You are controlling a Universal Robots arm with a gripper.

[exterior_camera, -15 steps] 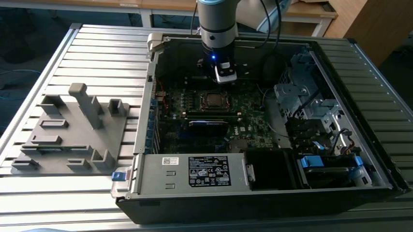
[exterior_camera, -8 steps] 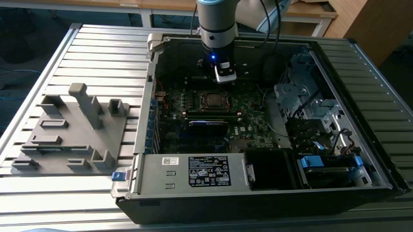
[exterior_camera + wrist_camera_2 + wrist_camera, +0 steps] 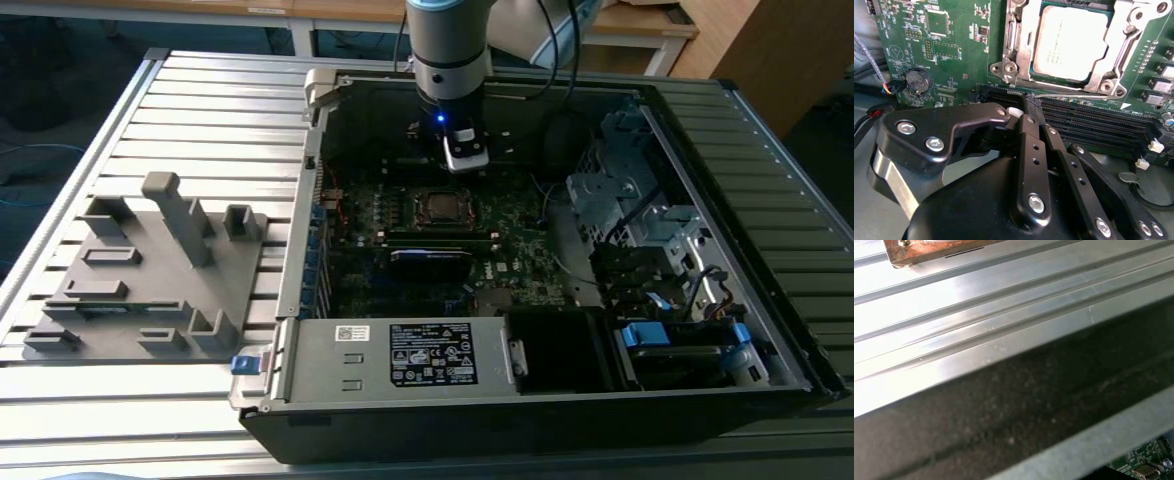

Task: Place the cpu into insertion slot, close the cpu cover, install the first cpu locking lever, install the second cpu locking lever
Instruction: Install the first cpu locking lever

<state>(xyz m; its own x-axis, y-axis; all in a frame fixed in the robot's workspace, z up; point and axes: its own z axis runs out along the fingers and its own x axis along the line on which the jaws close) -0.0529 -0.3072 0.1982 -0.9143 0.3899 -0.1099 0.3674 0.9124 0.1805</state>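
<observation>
Tool [image 3: 1031,104] low inside open computer case [image 3: 747,130], black jointed fingers pressed together into one narrow point, nothing seen pinched between them. Tip just beside insertion slot [image 3: 1003,69], at the edge facing the long black memory slots [image 3: 1094,125]; touching the metal or only close to it, cannot tell. Thin bright wire of a locking lever [image 3: 1064,94] lying flat along that same edge, right at the tool's tip.

Cpu [image 3: 1069,42] seated in the slot: flat, square, dull silver-grey top with rounded corners and faint print. Cpu cover [image 3: 1023,47] lowered around it, a thin silvery frame with a large square window, chip top showing through. Bolts at the slot's corners, stamped matt metal all round.

Green circuit board [image 3: 954,30] beneath, densely dotted with small parts; round silver coin cell [image 3: 917,81] well apart from the slot.

From the exterior view, tool hanging upright from the pale arm [image 3: 447,40], a blue light on its wrist, socket just in front of it near the board's middle. Labelled grey power supply box [image 3: 400,355] at the case's near edge. Ribbed aluminium desk [image 3: 174,100] under everything, smooth and shiny, with a matt grey moulded fixture [image 3: 147,270] on the exterior view's left.
</observation>
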